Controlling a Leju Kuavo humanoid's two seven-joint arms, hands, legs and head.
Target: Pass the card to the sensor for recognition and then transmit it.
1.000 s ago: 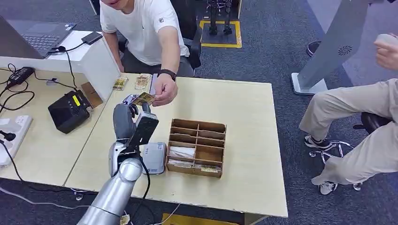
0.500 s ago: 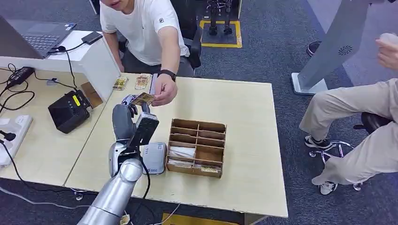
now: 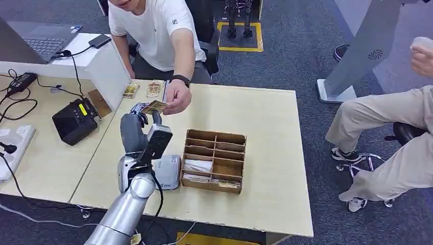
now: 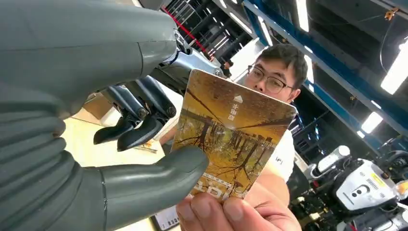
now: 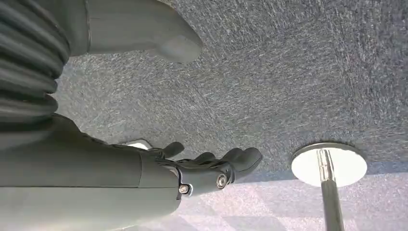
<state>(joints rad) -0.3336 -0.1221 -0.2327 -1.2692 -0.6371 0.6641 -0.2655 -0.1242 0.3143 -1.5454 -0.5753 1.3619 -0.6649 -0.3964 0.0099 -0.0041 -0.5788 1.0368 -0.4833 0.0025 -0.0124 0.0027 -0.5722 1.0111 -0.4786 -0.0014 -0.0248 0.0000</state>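
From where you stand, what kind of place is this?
Probably an office used as a robot test area: a laptop on a desk, grey carpet floor, and a swivel chair beside the work table.

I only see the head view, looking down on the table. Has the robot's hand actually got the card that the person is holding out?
Observer: In the left wrist view, the thumb of the left hand lies against the card; whether the fingers behind touch it, I cannot tell.
Operator: Has the person let go?
Observer: No, the person's fingers pinch its edge.
Operator: And the other hand?
Observer: The right hand hangs over grey carpet, holding nothing.
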